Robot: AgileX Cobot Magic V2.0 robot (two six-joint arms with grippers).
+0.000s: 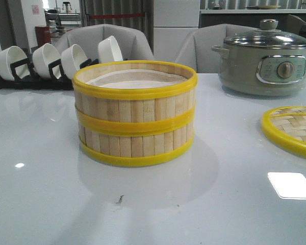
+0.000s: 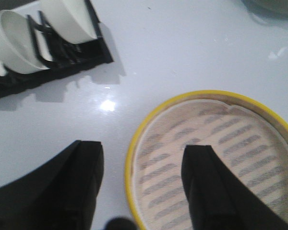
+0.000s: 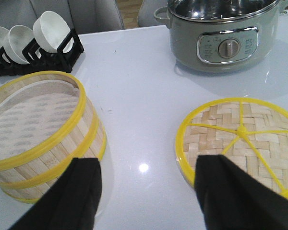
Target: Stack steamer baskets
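Steamer baskets [image 1: 135, 115], two alike with pale bamboo-slat walls and yellow rims, stand stacked one on the other on a glossy white counter [image 1: 51, 168]. Left gripper [image 2: 141, 184] hangs spread wide above the upper basket's near rim, one finger [image 2: 209, 187] over the whitish liner, the other over bare counter, holding nothing. Right gripper [image 3: 146, 194] is also spread wide and holds nothing, with the stack just beside one finger and a flat woven lid [image 3: 240, 139] beside the other. Beyond it stands a grey electric pot [image 3: 221, 33]. A black rack of white bowls [image 1: 46, 64] sits behind the stack.
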